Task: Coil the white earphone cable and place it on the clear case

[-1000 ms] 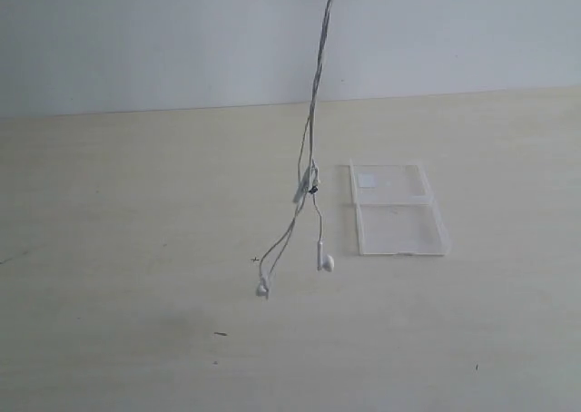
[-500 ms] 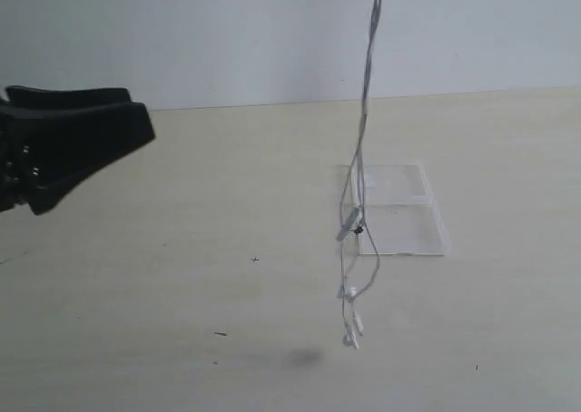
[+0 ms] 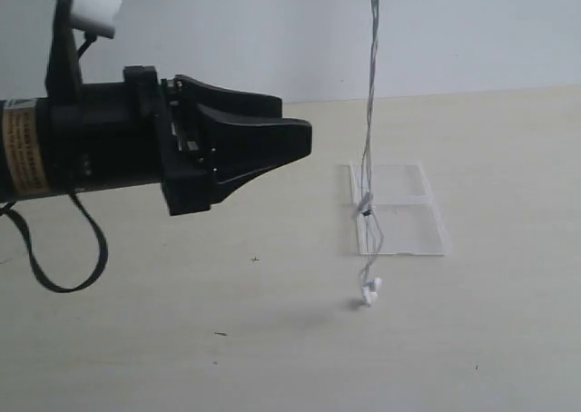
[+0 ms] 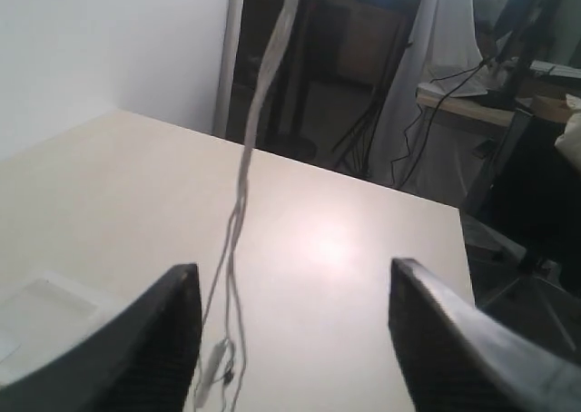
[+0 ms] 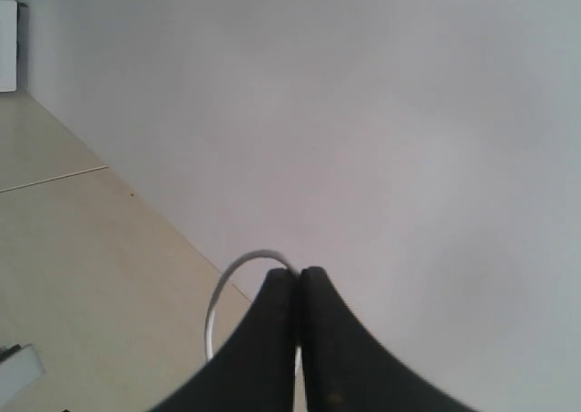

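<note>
The white earphone cable (image 3: 369,112) hangs straight down from above the exterior view's top edge. Its inline piece (image 3: 364,205) dangles in front of the clear case (image 3: 404,214), and the earbuds (image 3: 370,289) hang above the table just in front of the case. My right gripper (image 5: 300,280) is shut on a loop of the cable (image 5: 222,294); it is out of the exterior view. My left gripper (image 3: 295,122) is open in mid-air left of the cable. Its wrist view shows the cable (image 4: 240,190) between the fingers (image 4: 168,339), close to one of them.
A pale wooden table (image 3: 136,339) carries the case, with a white wall (image 3: 227,40) behind it. The left arm's black body (image 3: 100,149) fills the upper left of the exterior view. Beyond the table's far edge the left wrist view shows dark furniture (image 4: 536,194).
The left arm has come in from the left toward the hanging cable. The cable has swung right, its earbuds now hanging in the air in front of the case.
</note>
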Controlling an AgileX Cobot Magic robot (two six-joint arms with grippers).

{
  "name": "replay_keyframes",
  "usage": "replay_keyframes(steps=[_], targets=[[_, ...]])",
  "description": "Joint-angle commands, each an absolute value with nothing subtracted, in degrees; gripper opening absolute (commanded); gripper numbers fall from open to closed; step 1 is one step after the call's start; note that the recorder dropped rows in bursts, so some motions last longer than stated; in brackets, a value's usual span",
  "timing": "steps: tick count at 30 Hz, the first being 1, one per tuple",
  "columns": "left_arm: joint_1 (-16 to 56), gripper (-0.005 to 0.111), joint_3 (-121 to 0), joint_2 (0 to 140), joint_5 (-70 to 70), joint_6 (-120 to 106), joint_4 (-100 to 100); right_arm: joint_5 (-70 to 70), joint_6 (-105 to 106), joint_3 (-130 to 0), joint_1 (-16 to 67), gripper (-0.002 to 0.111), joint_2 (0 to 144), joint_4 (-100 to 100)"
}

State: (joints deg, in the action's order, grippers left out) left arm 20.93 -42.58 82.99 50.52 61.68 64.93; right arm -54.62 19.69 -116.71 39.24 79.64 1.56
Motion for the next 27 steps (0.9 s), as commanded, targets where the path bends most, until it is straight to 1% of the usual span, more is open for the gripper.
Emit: replay_keyframes(steps=[1,11,17,22,27], targets=[[23.21,0.059,-46.63,85.92,47.5,61.37,63.7,-54.32,19.28,-117.07,39.22,0.0,80.27,1.75],[25.41,0.058,-51.25,93.21,45.4,61.61,63.15,-54.32,19.28,-117.07,39.22,0.0,80.3,1.65],[25.41,0.058,-51.25,93.61,40.49,61.61,60.75,-54.32,19.28,-117.07,39.22,0.0,80.17,1.62],[25.41,0.058,-51.25,93.61,40.86,61.5,60.64,-54.32,18.87,-117.07,39.22,0.0,80.17,1.59],[25.41,0.055,-51.25,93.61,41.5,61.5,60.18,-54.32,18.86,-117.07,39.22,0.0,80.17,2.43]])
